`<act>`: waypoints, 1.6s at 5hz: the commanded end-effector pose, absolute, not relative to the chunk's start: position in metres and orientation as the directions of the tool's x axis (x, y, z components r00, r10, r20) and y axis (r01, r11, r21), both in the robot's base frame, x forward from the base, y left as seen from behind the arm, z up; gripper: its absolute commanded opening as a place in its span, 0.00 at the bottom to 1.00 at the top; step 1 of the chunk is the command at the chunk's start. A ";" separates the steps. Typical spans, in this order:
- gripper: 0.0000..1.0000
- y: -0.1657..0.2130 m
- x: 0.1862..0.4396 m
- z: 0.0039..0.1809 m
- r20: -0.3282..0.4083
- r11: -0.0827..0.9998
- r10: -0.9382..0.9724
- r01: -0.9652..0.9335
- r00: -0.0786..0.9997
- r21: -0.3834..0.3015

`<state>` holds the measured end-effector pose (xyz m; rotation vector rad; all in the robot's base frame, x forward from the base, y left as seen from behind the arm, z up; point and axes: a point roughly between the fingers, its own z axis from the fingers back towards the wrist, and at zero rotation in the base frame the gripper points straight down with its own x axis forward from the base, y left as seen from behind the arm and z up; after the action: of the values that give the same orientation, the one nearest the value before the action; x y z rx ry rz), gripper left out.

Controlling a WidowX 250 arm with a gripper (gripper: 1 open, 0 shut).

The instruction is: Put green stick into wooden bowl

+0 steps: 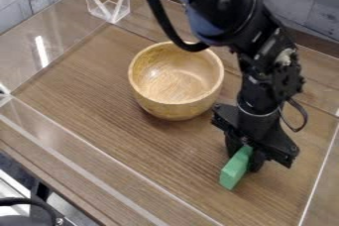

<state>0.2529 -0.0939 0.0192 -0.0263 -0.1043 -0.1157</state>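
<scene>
On the right side of the wood-grain desk (93,91), the black end effector (255,152) points straight down and is clenched on the upper end of the green stick (237,168). Its dark fingers (232,143) press in from both sides of the bar, so only the lower part of the stick shows below them, a matte green block with a squared end. That lower end lies on the desk surface, near the front right edge, while the gripped end is partly hidden by the black parts around it. Whether the gripped end is lifted off the wood cannot be told from this view.

To the left of the stick and farther back stands the wooden bowl (176,78), round and light tan, with a thick smooth rim and visible grain inside. Its hollow shows nothing but bare wood. The bowl and the stick are apart, with a strip of bare desk between them; the black arm (225,17) rises from the end effector and passes to the right of the bowl toward the top of the picture.

Clear acrylic walls (47,42) border the desk at the left and the front, and a small clear stand (109,7) sits at the far left corner
</scene>
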 end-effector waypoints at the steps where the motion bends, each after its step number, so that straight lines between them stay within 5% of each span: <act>1: 0.00 -0.095 0.265 0.030 0.147 0.996 -0.064 0.073 0.987 -0.060; 5: 0.00 -0.098 0.267 0.037 0.133 0.993 0.000 0.015 0.991 -0.114; 6: 0.00 -0.090 0.266 0.053 0.127 0.994 0.018 -0.004 0.992 -0.110; 8: 0.00 -0.035 0.274 0.114 0.179 0.981 0.165 -0.142 0.970 -0.132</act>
<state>0.2659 -0.0328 0.0999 -0.1094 -0.1405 0.1673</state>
